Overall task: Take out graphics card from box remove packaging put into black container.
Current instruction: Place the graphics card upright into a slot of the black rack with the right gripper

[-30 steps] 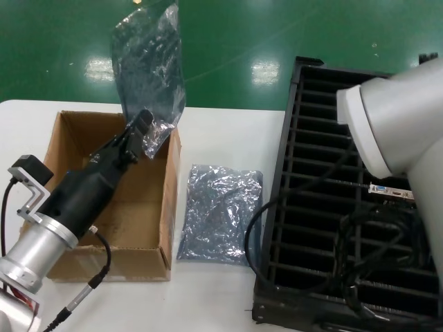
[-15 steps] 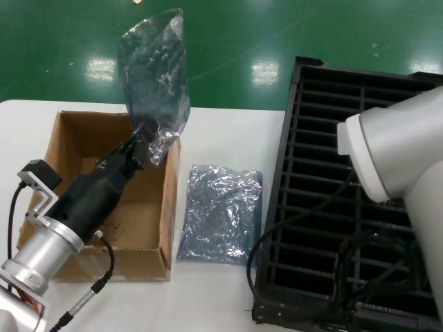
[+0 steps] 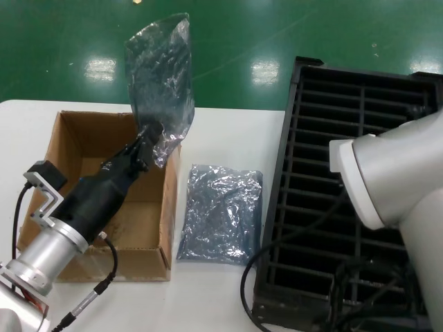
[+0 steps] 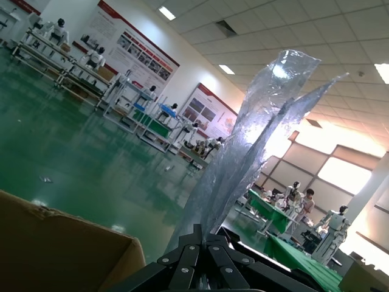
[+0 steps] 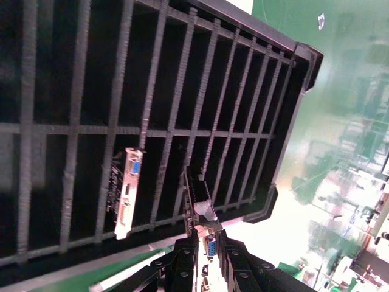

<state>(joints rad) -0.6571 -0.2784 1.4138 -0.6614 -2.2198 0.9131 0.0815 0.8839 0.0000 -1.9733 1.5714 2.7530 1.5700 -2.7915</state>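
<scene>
Step in hand, as judged: seating the unwrapped card in the tray while the emptied bag is kept clear.

Large black plastic slotted container (image 3: 325, 180), right half of the head frame: its rows look mostly bare. In the right wrist view one bare card with a silver bracket and blue port (image 5: 124, 194) stands upright in a slot near the lower left of that frame.

Brown corrugated cardboard box (image 3: 76, 142), left of centre in the head frame: open, its visible floor bare; the left arm hides part of it.

Crinkled grey-blue anti-static bag (image 3: 159, 76), upper left of centre, stands upright above the box's right wall, pinched at its lower end by the left gripper (image 3: 147, 138). An identical bag (image 3: 221, 207) lies flat on the white table (image 3: 221, 128) between box and container.

Right gripper (image 5: 205, 250), bottom centre of the wrist frame, is clamped on the small graphics card (image 5: 199, 204), bracket end nearest the jaws, card edge over a row.

Advice: line the card's edge parallel with the slot bars, lower it straight, and release only once it is seated.
</scene>
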